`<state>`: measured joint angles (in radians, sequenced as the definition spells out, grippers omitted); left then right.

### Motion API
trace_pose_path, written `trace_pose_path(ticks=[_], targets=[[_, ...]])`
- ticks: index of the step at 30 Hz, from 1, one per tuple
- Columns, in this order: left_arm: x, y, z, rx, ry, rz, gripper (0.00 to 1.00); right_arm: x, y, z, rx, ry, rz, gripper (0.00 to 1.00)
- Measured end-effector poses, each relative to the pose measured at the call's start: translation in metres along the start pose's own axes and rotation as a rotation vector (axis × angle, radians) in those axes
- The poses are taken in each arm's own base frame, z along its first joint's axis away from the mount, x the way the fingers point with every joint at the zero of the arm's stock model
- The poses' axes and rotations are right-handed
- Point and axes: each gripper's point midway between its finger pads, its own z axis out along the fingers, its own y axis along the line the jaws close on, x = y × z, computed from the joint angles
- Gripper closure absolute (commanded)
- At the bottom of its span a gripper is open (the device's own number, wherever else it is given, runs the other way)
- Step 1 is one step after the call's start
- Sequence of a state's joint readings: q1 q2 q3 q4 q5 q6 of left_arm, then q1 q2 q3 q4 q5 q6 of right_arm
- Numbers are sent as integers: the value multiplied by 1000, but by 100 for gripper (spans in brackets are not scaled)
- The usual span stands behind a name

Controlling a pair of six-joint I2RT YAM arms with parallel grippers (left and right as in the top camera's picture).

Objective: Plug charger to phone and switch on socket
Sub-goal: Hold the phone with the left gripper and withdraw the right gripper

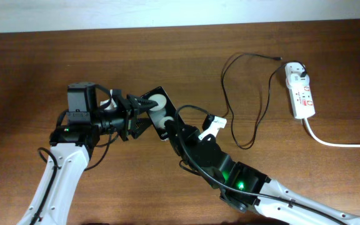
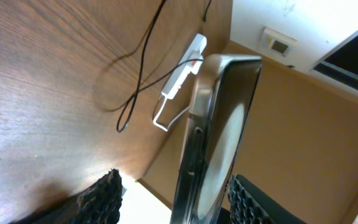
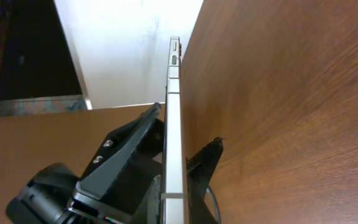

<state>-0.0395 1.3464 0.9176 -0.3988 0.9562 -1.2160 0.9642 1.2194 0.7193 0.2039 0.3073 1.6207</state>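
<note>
- though hard to read from overhead, looks like handing the phone from the right gripper to the left: flat black glossy smartphone (image 1: 158, 105) raised off the brown wooden table (image 1: 55, 56), tilted, left of centre.
- left gripper (image 2: 176, 186): part open and straddling the phone. far finger (image 2: 253, 202) close against the glossy face. clear gap beside the table-side finger (image 2: 101, 199) in the left wrist view, so not clamped, by the look of it.
- right gripper (image 1: 171, 129): right at the phone's near end. own fingers at the bottom of the right wrist view, closed on the phone.
- thin black charger cable (image 1: 224, 84): lying in loose loops on the wood between the phone and the narrow white power strip (image 1: 302, 94) at the right edge. white plug adapter (image 1: 296, 70) seated at the strip's far end. connector tip lying free on the wood near the strip, not in the phone.
- phone, as a judgement: rigid, fairly light, slick on both faces, breakable if dropped. best pinched across the faces near the middle, clear of the side buttons (image 3: 174, 60), leaving the port end free.
- cable: limp and likely to drag or snag. better taken by the stiff connector just behind the tip.
- small red switches (image 1: 305, 89): probably need only a gentle fingertip press. light strip likely to slide under a sideways push.
</note>
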Motion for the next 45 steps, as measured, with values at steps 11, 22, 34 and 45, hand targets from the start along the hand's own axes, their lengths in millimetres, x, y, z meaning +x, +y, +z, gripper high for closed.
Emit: trace_pose_path(ticks=[11,22,34,45], targets=[[15,-12,-1,59,94,50,74,9,0,1,2,66,88,96],[14,-10,0,59,91,50,93,12,2,1,16,103,383,85],[-37,-1,-2,-33,-204,208,100,39,-31,-6,176,213,371,51],[-72,20,-13,-225,-404,440,100,-2,-172,-70,786,-22,189,14]])
